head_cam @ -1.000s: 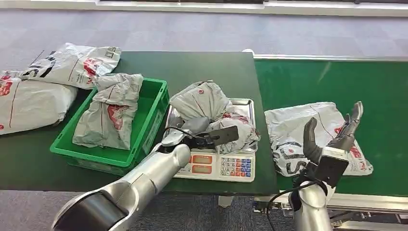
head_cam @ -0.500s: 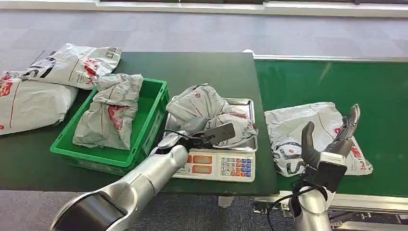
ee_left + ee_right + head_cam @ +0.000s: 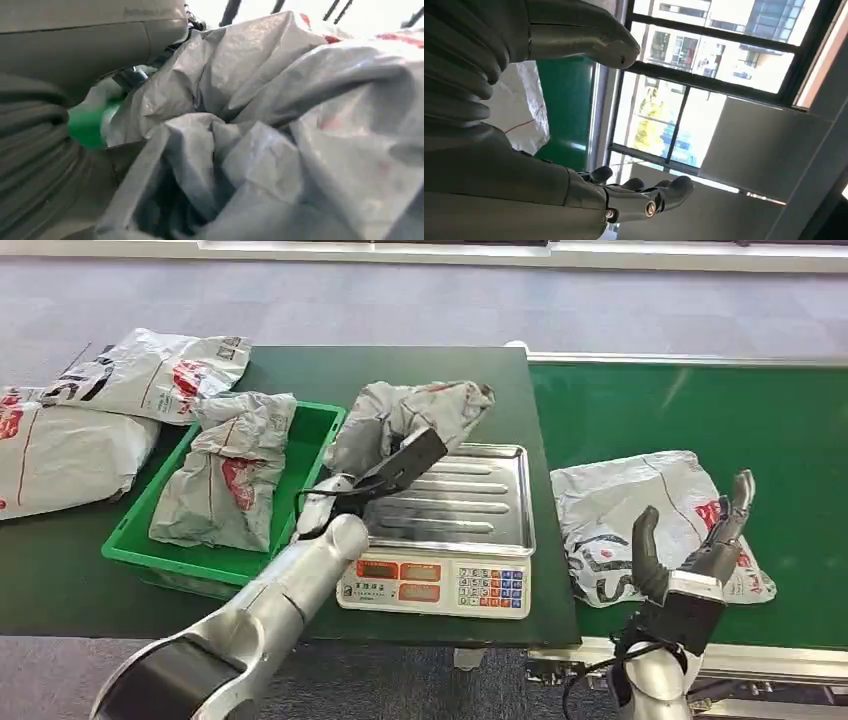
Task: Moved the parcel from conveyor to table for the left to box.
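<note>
Left robot hand (image 3: 385,462) grips the crumpled grey parcel (image 3: 420,410) above the scale's (image 3: 447,530) far-left corner, probably heading for the green crate (image 3: 322,455), while the right robot hand (image 3: 700,540) hovers open, empty.

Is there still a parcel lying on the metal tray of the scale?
No, the silver metal tray is bare; the left robot hand holds the grey plastic parcel above it.

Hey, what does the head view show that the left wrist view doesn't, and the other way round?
Head view alone: the scale with its bare tray, the belt parcel, and the open right hand.
Left wrist view alone: close-up creases in the grey film, with a dark fold low down.
Both: the left hand gripping the lifted parcel, and part of the green bin.
</note>
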